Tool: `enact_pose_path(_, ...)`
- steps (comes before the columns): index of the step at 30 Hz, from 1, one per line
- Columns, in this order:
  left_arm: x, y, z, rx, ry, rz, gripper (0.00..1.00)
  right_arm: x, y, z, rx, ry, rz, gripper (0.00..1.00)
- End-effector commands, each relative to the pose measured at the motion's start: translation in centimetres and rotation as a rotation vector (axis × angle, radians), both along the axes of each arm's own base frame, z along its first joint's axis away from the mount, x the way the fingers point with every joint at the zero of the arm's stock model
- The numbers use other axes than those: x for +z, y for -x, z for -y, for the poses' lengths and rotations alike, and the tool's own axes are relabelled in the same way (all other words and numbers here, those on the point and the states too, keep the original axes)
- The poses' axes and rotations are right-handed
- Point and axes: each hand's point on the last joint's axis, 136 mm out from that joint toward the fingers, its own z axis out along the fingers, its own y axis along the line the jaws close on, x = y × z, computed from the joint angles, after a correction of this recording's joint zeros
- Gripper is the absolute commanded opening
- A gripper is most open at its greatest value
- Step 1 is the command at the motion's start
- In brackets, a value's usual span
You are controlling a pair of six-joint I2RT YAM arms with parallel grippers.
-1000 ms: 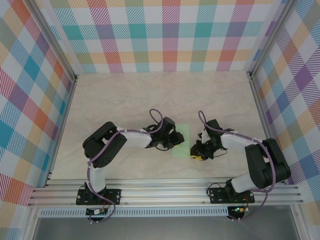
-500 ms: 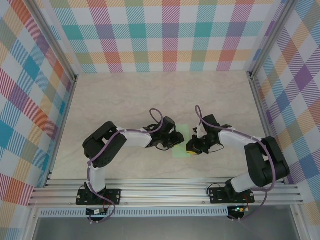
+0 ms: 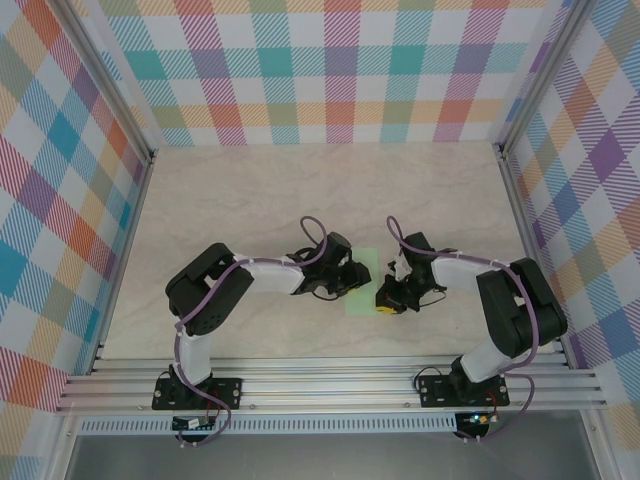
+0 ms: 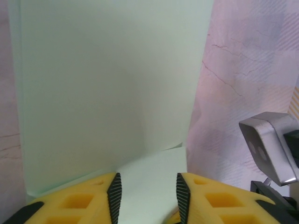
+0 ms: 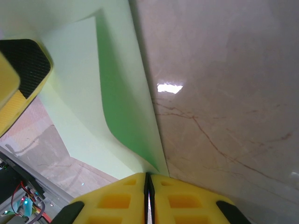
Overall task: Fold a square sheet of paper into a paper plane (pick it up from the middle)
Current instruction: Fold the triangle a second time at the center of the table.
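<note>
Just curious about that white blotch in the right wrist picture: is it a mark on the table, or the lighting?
Right wrist view: likely lamp glare on the glossy table; the lifted paper is shaded deeper green underneath. Left wrist view: the table looks pinkish. Top external view: even light, no glare.

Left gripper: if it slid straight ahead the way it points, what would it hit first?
Probably the square sheet of paper: a flap of it lies between the open jaws of the left gripper, though depth is unclear.

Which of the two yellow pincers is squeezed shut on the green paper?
The right pincer: its jaws are pressed together on the edge of the paper. The left pincer has its jaws apart, with a paper flap lying between them.
</note>
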Motion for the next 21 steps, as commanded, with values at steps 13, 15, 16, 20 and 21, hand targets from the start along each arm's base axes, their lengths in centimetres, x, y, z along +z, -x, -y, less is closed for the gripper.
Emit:
enact_pose_path(13, 4.8, 1.6, 1.5, -0.075, 0.125, 0.081, 0.49, -1.8, 0.8, 1.0, -0.018, 0.063, -0.043, 0.10)
enact_pose_path(15, 4.7, 2.5, 2.2, -0.104, 0.128, 0.075, 0.48, -1.8, 0.8, 1.0, -0.020, 0.062, -0.042, 0.10)
enact_pose_path(16, 4.4, 2.8, 2.3, -0.108, 0.124, 0.070, 0.47, -1.8, 0.7, 1.0, -0.019, 0.061, -0.038, 0.10)
enact_pose_path(20, 3.3, 3.3, 2.6, -0.101, 0.119, 0.048, 0.46, -1.9, 0.8, 1.0, -0.021, 0.062, -0.042, 0.10)
enact_pose_path(21, 3.1, 3.3, 2.8, -0.097, 0.122, 0.042, 0.46, -1.9, 0.8, 1.0, -0.022, 0.061, -0.040, 0.10)
